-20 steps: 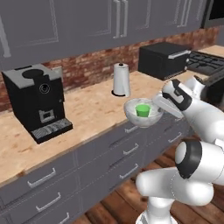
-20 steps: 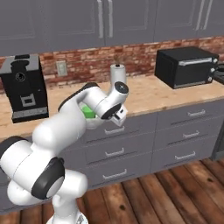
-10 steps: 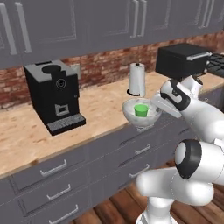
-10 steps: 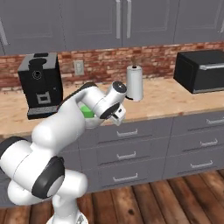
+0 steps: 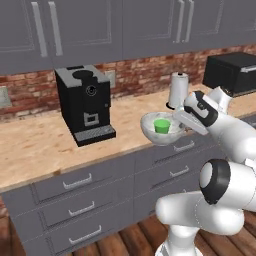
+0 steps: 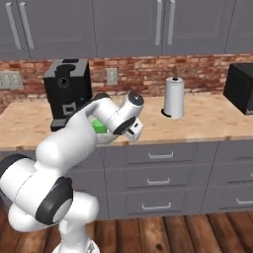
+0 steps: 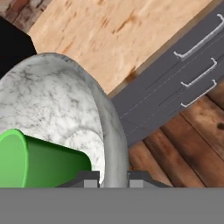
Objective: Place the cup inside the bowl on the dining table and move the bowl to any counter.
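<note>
The pale speckled bowl hangs in the air over the front edge of the counter, with the green cup standing inside it. My gripper is shut on the bowl's right rim. In the hand view the bowl's rim runs between my gripper fingertips, and the cup lies against the bowl's inner wall. From the right base view my arm hides most of the bowl; a bit of the cup shows behind it. The dining table is out of view.
A black coffee machine stands on the counter left of the bowl. A white paper towel roll stands just behind it and a black microwave at the far right. Grey drawers with bar handles sit below, wood floor beneath.
The whole scene has slid across both base views, so the base has driven along the counter. The bowl with the cup stays in my shut gripper.
</note>
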